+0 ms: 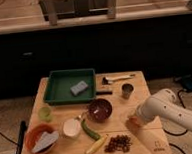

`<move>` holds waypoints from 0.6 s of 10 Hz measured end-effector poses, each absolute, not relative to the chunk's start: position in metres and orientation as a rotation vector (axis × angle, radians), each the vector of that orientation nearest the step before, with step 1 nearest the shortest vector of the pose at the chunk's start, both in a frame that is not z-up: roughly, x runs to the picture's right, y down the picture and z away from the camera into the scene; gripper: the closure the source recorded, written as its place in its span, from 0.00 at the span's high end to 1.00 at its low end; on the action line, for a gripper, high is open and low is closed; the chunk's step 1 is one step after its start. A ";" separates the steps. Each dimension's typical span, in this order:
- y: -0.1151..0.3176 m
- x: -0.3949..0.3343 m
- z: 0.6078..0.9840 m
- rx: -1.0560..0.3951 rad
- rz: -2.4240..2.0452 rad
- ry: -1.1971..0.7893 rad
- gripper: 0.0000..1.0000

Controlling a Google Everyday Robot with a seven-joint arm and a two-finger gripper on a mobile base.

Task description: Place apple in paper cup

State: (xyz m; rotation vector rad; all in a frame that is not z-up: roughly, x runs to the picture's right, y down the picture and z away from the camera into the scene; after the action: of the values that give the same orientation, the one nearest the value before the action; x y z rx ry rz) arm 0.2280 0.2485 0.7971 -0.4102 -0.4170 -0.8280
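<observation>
The gripper [135, 120] sits low over the table [149, 137], well right of the paper cup [71, 128], fingers closed. Between them lie the dark brown bowl [100, 110] and a cucumber [89, 129]. A light-green cup [45, 113] stands left of the paper cup.
</observation>
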 end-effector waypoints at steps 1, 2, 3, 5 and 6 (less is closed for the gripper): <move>0.249 0.229 0.797 -0.411 -0.826 -0.416 0.00; 0.248 0.229 0.796 -0.411 -0.831 -0.416 0.00; 0.245 0.229 0.791 -0.412 -0.843 -0.414 0.00; 0.230 0.228 0.775 -0.402 -0.855 -0.412 0.00; 0.223 0.229 0.768 -0.400 -0.862 -0.410 0.00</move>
State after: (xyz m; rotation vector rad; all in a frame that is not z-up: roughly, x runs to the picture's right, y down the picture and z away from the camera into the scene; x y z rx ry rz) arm 0.2285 0.2230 0.7676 -0.3997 -0.4102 -0.8617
